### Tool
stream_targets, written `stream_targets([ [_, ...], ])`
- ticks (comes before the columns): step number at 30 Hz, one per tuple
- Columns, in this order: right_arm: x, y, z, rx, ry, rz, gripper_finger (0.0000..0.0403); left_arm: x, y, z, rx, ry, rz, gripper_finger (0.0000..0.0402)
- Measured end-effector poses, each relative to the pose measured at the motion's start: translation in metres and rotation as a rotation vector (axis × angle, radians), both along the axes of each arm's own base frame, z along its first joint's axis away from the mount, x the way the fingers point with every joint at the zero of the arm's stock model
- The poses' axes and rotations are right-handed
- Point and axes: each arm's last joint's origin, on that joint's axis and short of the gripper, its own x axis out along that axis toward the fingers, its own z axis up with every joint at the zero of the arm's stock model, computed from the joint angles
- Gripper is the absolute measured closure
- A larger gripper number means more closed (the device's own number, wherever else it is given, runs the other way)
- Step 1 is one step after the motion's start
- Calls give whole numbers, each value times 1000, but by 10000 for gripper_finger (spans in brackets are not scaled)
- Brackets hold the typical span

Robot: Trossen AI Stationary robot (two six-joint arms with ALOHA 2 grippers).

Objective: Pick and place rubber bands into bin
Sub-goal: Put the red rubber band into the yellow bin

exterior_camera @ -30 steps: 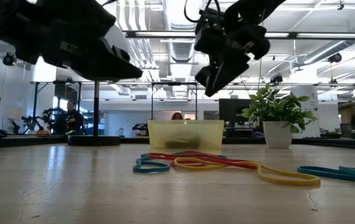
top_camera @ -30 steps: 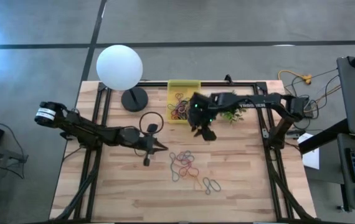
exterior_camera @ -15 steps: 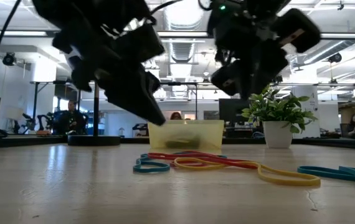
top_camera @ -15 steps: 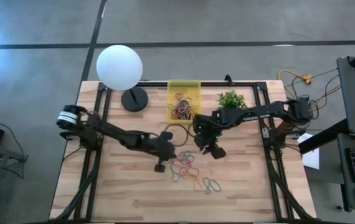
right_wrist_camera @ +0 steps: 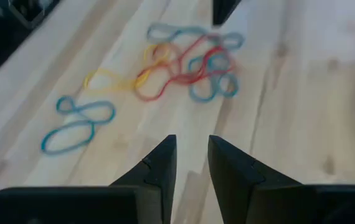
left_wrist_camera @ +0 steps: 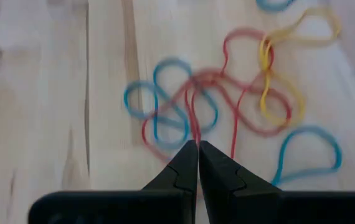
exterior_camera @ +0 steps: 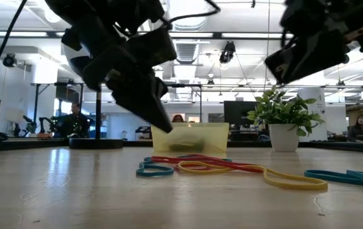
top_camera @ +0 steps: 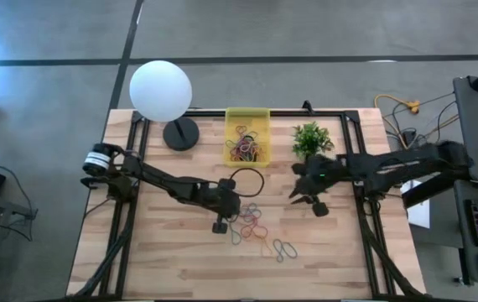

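Loose rubber bands (top_camera: 251, 220) in red, blue and yellow lie tangled on the wooden table; the left wrist view (left_wrist_camera: 227, 106) and the right wrist view (right_wrist_camera: 184, 62) show them too. Two blue ones (top_camera: 285, 249) lie nearer the front. The yellow bin (top_camera: 247, 134) stands at the far edge with several bands inside. My left gripper (top_camera: 235, 205) is shut and hangs just above the pile's left side (left_wrist_camera: 197, 144), its tip clear of the table (exterior_camera: 164, 124). My right gripper (top_camera: 296, 197) is open and empty (right_wrist_camera: 191, 143), up in the air to the right of the pile.
A white globe lamp (top_camera: 161, 91) stands at the far left and a small green plant (top_camera: 310, 138) to the right of the bin. A black cable loop (top_camera: 246, 180) sticks out in the air from my left gripper. Bare wood stretches along the near edge.
My left gripper has gone toward the table's right, to the pile, and tipped its fingers further down. My right gripper has left the bin, moving first toward the near edge, then toward the right edge, staying in the air. The bands have not moved.
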Motion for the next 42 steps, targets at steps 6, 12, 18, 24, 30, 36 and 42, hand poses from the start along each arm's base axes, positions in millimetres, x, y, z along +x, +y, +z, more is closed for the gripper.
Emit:
stream_targets([
  [6, -43, 0, 1, 28, -209, -43, 321, -2, -4, -1, 3, 18, -14, 398],
  [12, -70, -1, 0, 38, -417, -42, 321, 1, -5, 3, 18, -1, -33, 353],
  [18, -85, -1, -2, 30, -537, -39, 321, 1, -5, 3, 20, 2, -35, 313],
  [24, -90, -1, 2, 20, -591, -43, 321, 2, -1, -12, 35, 38, -14, 308],
  [30, -90, -1, 5, 23, -589, -45, 321, 10, -1, -28, 39, 52, -9, 308],
  [36, -89, -1, 3, 25, -570, -47, 321, 10, 0, -31, 40, 54, -4, 308],
  [42, -89, -1, 3, 25, -570, -47, 321, 10, 4, -37, 6, 77, 12, 308],
])
